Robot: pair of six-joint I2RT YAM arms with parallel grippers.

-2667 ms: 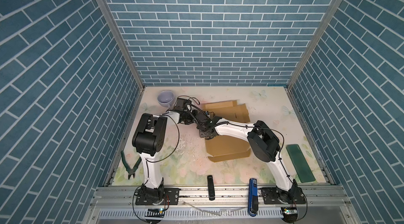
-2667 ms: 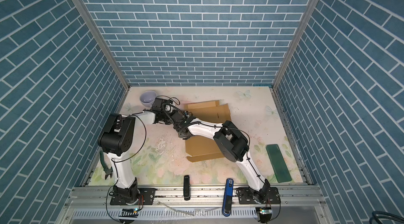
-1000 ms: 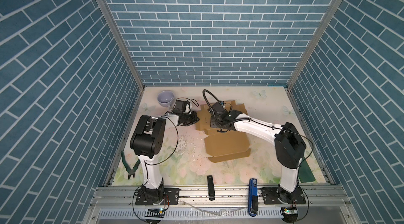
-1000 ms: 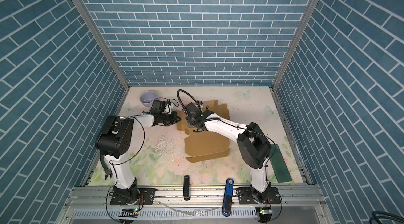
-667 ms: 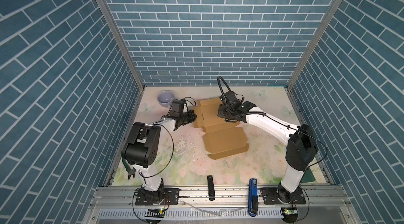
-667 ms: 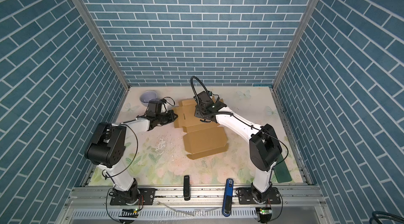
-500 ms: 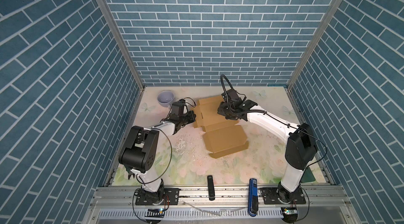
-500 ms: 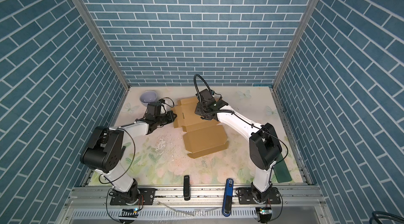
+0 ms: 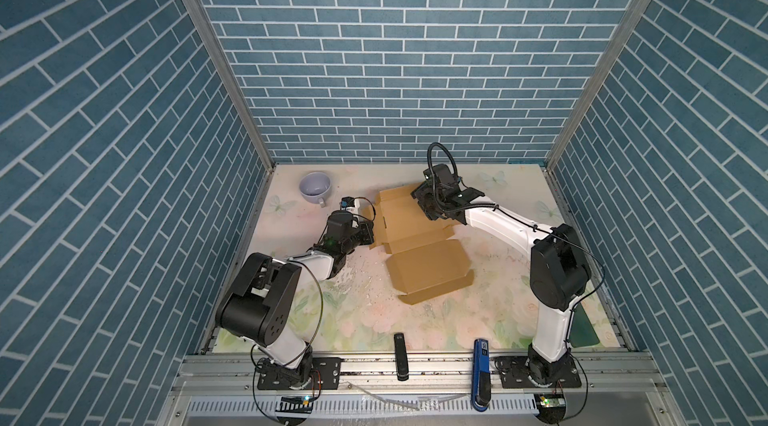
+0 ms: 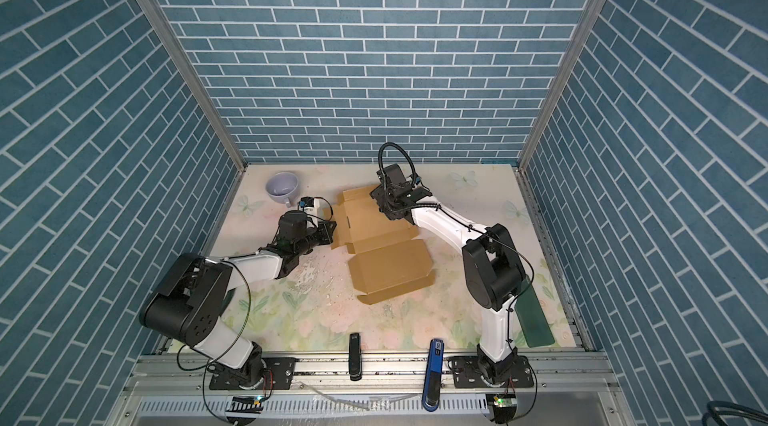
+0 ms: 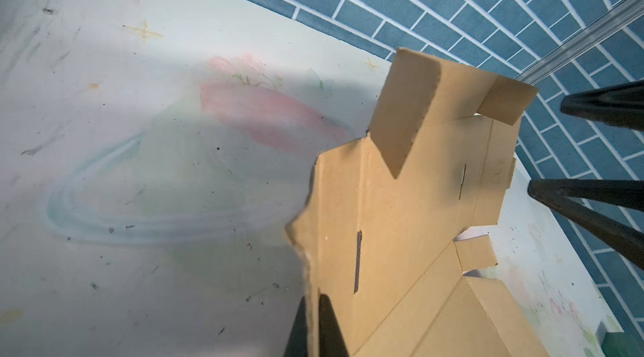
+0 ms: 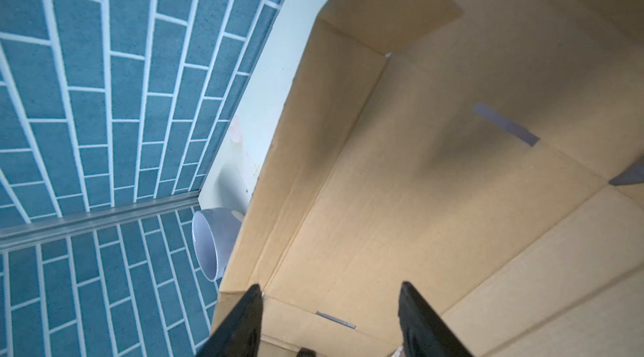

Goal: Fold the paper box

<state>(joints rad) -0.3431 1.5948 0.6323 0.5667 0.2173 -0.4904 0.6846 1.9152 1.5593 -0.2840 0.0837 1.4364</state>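
Note:
The paper box (image 9: pixel 428 270) (image 10: pixel 390 266) lies as a mostly flat tan cardboard sheet mid-table, with a few flaps raised at its far end. My left gripper (image 9: pixel 370 232) (image 10: pixel 332 232) is shut on the sheet's left edge. In the left wrist view its fingers (image 11: pixel 327 324) pinch that edge of the paper box (image 11: pixel 400 233). My right gripper (image 9: pixel 432 214) (image 10: pixel 390 211) hovers over the far right part of the sheet. In the right wrist view, above the paper box (image 12: pixel 418 163), this gripper (image 12: pixel 329 303) is open and holds nothing.
A lavender cup (image 9: pixel 315 188) (image 12: pixel 212 240) sits at the back left, close to the box. A green pad (image 10: pixel 536 311) lies at the front right beside the right arm. A black stick (image 9: pixel 400 355) and a blue one (image 9: pixel 481 365) rest at the front rail.
My right gripper has moved back and to the right over the box and opened wider. The box has shifted and turned slightly. My left gripper keeps its pinch on the edge.

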